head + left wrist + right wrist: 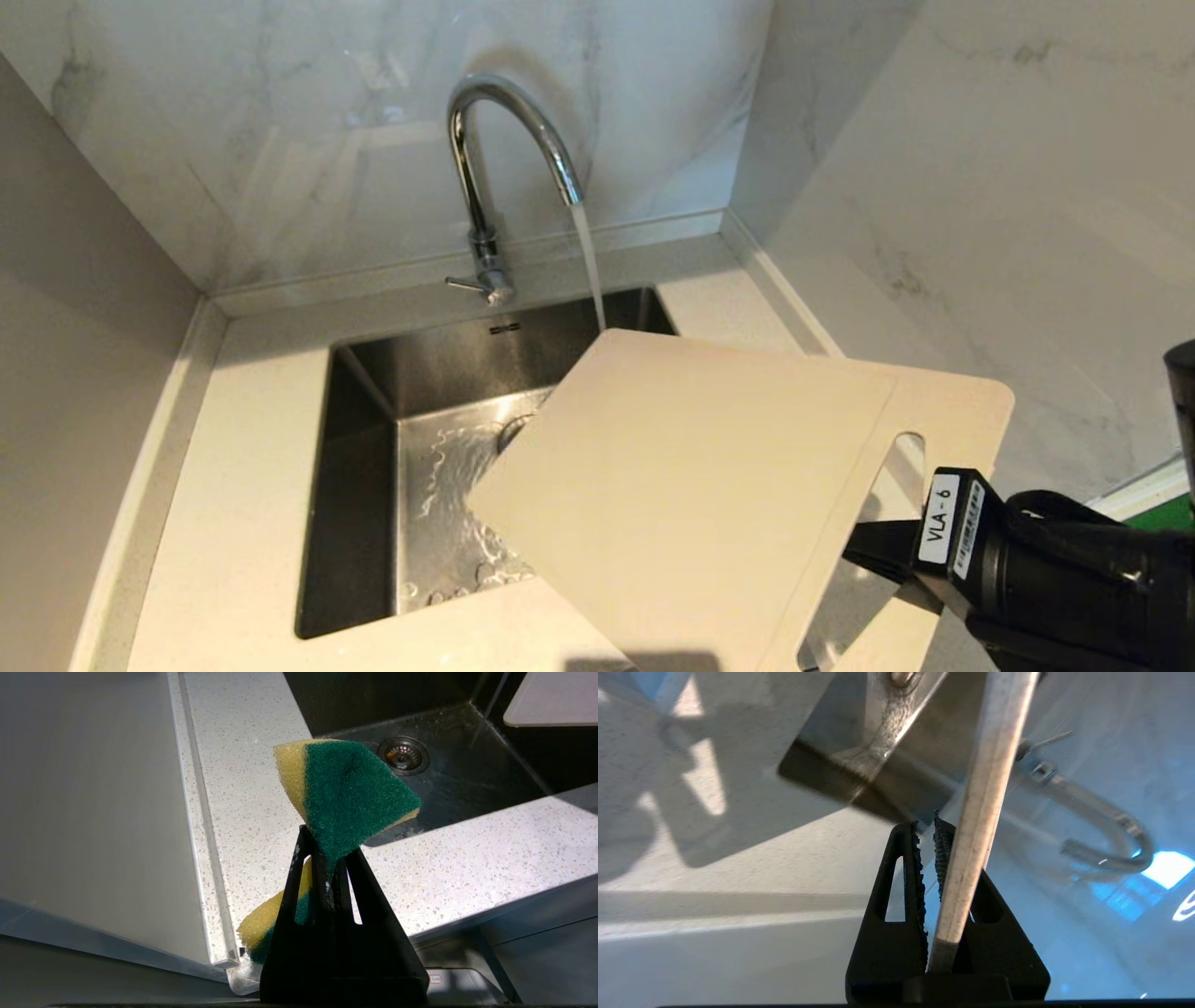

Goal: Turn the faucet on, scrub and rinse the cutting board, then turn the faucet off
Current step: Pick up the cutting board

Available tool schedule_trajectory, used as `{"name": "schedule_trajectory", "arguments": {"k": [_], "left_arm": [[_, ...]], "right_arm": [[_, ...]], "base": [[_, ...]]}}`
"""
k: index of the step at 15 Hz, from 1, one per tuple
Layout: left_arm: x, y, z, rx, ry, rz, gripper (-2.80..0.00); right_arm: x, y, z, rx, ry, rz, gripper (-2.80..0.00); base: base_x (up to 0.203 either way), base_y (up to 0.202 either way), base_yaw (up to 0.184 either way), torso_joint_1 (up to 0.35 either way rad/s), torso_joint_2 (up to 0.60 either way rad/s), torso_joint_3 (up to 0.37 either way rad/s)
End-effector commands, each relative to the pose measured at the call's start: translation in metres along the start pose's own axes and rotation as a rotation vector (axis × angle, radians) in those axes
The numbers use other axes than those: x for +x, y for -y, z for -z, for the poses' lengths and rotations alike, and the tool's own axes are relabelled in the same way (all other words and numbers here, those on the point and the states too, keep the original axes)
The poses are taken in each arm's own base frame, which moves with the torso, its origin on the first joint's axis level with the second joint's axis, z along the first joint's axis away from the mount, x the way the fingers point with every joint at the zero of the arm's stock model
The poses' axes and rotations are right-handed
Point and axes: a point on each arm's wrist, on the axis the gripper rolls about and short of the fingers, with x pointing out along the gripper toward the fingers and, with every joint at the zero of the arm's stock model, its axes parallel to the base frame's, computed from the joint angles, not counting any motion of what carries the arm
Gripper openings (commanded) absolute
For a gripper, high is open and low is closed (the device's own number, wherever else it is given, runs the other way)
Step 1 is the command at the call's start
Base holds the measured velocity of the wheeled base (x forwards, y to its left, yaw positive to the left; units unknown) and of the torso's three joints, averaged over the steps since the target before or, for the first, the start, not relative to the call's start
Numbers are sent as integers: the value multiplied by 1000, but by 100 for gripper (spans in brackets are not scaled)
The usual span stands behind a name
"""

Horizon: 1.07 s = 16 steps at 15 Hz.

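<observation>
The chrome faucet [509, 140] is running: a stream of water [588, 271] falls past the far edge of the cream cutting board [691, 495]. The board is held tilted above the sink [373, 467]. My right gripper [864, 551] is shut on the board's short end beside the slot handle [896, 476]. In the right wrist view the board's edge [985, 788] runs between the jaws of the right gripper [927, 830], with the faucet [1111, 826] beyond. My left gripper [327, 840] is shut on a green-and-yellow sponge [350, 788] above the counter [243, 765], outside the head view.
The faucet's thin lever [464, 283] sticks out to the left at its base. Water swirls on the steel sink floor [457, 523] near the drain [403, 755]. Marble walls close in behind and on the right. A corner of the cutting board [556, 697] shows over the basin.
</observation>
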Motion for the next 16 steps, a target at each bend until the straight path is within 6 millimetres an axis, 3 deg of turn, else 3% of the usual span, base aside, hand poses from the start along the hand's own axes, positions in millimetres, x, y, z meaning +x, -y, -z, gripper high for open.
{"name": "schedule_trajectory", "arguments": {"k": [1,6,11,16], "left_arm": [[0,0,0,-1,0,-1,-280],[0,0,0,-1,0,-1,-280],[0,0,0,-1,-1,1,-280],[0,0,0,-1,0,1,-280]], "right_arm": [[2,8,5,-25,52,16,-280],[8,25,15,-62,110,28,-280],[30,49,31,-146,212,18,-280],[37,60,49,-280,275,-76,-280]], "base": [[0,0,0,0,0,0],[0,0,0,0,0,0],[0,0,0,0,0,0],[0,0,0,0,0,0]]}}
